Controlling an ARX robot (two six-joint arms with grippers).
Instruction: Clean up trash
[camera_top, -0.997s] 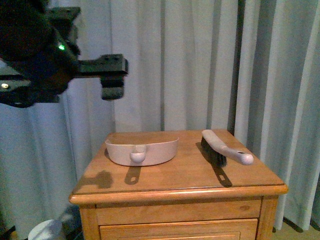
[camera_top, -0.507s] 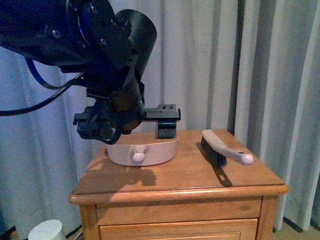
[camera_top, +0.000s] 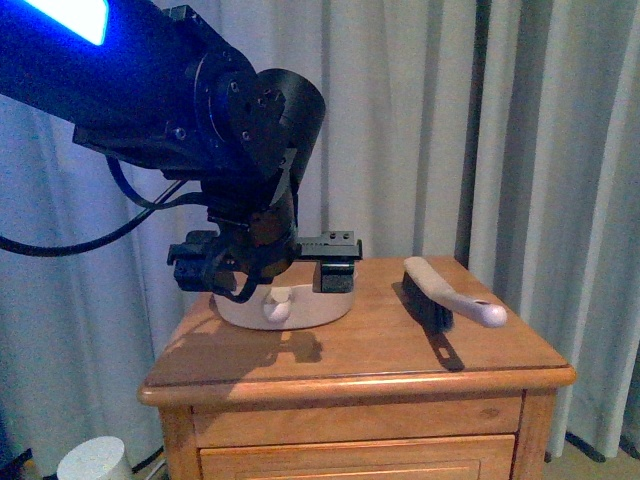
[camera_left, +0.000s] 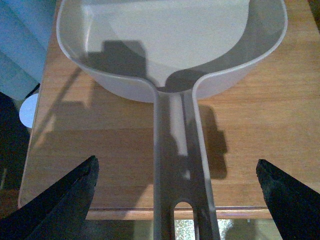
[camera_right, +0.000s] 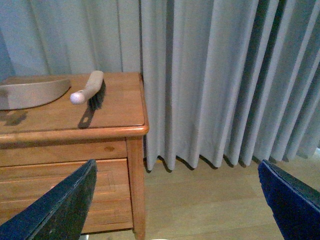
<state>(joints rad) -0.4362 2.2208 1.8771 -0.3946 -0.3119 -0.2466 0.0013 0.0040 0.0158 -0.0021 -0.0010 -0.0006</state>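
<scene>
Dustpan (camera_left: 165, 35) handle shows between the wide-spread fingers (camera_left: 65, 200) of the empty left hand (camera_left: 175, 162); the right hand (camera_right: 176, 162) gapes empty too.

- The dustpan (camera_top: 320, 308) is beige plastic, a shallow rounded pan with one long narrow handle that has a slot near its end.
- It lies flat on the left half of the wooden counter (camera_top: 380, 355), with the handle pointing toward the front edge.
- In the left wrist view the dustpan (camera_left: 165, 40) handle runs between the spread fingers of my left end effector (camera_left: 176, 161) and touches neither.
- The brush (camera_top: 450, 297) has a pale handle and dark bristles. It lies bristles-down on the right half of the counter, well apart from the dustpan, with its rounded handle end toward the front right.
</scene>
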